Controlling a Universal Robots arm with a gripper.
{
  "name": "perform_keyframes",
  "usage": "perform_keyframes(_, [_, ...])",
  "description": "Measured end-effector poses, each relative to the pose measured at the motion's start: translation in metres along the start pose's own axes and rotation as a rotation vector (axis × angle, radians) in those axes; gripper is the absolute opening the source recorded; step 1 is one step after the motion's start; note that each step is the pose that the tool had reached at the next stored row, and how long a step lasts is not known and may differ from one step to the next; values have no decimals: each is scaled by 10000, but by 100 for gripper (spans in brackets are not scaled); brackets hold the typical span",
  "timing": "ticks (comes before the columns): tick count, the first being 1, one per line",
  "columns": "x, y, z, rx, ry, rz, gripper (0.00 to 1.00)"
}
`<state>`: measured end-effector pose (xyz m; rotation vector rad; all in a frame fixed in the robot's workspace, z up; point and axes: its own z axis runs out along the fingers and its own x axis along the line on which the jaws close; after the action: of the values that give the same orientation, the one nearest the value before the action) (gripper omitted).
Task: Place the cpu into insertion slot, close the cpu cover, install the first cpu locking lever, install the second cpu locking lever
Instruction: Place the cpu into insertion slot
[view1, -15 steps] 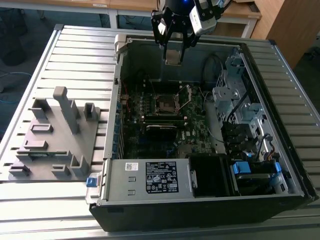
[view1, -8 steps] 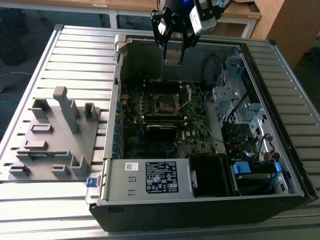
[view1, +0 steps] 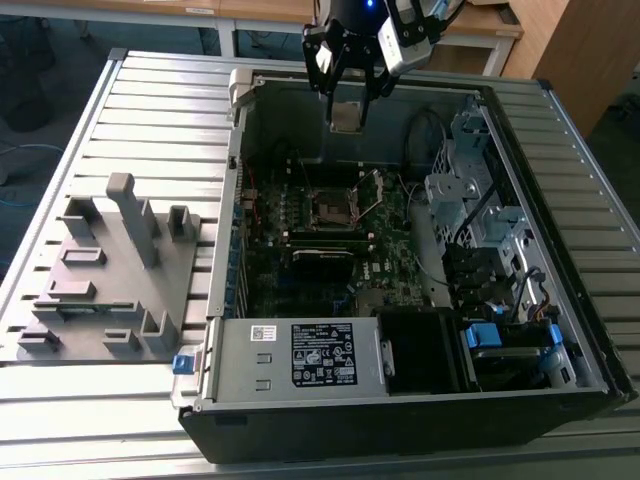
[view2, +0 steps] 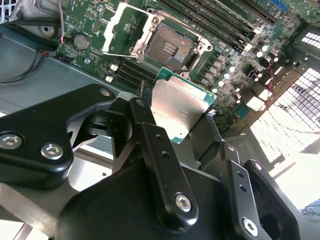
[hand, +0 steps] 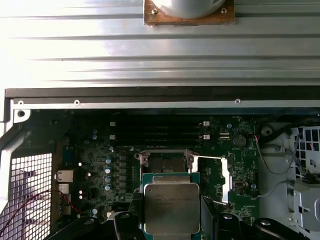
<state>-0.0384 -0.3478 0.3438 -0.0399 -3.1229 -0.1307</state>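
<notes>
Finding: my gripper (view1: 347, 112) is closed on the cpu (view2: 181, 111), one finger against each of two opposite edges, silver top facing out. In the second wrist view the chip sits at an angle between the black fingers (view2: 150, 130).

Position: in the exterior view I hold the chip high over the open computer case (view1: 560, 330), close to its far wall. The insertion slot (view2: 170, 47) lies on the board below, well apart from the chip and uncovered. The cpu cover (view2: 116, 31) is swung up and stands beside the slot, toward the side with the loose cables (view2: 20, 75).

Risks, as I judge them:
- The grip is on thin edges only. A jolt could let the chip twist or slip out onto the board.
- If the chip meets the slot skewed or off-square, it would ride on the silvery rim or press on the contacts rather than seat flat.
- The raised cover stands close to the slot; a finger coming down wide on that side could strike it.

Whether the chip's corner marks match the slot, I cannot tell.
</notes>
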Motion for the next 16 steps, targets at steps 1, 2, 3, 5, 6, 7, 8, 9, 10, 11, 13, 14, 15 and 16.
perform_keyframes(1, [0, 0, 0, 0, 0, 0, 54])
perform_keyframes(2, [0, 0, 0, 0, 0, 0, 54])
perform_keyframes(3, [0, 0, 1, -1, 0, 0, 54])
perform_keyframes(5, [0, -1, 9, -1, 0, 0, 54])
perform_keyframes(6, [0, -1, 17, -1, -1, 0, 54])
perform_keyframes(7, [0, -1, 17, -1, -1, 0, 54])
perform_keyframes(8, [0, -1, 17, -1, 0, 0, 54])
perform_keyframes(9, [0, -1, 18, -1, -1, 0, 54])
perform_keyframes(10, [-1, -1, 22, -5, -2, -1, 54])
perform_keyframes(11, [-1, -2, 27, -5, -2, 0, 54])
perform_keyframes(13, [-1, -3, 37, -2, -1, 0, 54])
perform_keyframes(14, [-1, -3, 42, -2, -1, 0, 54])
perform_keyframes(15, [-1, -3, 44, 0, 0, 0, 54])
perform_keyframes(16, [-1, -3, 44, 0, 0, 0, 54])
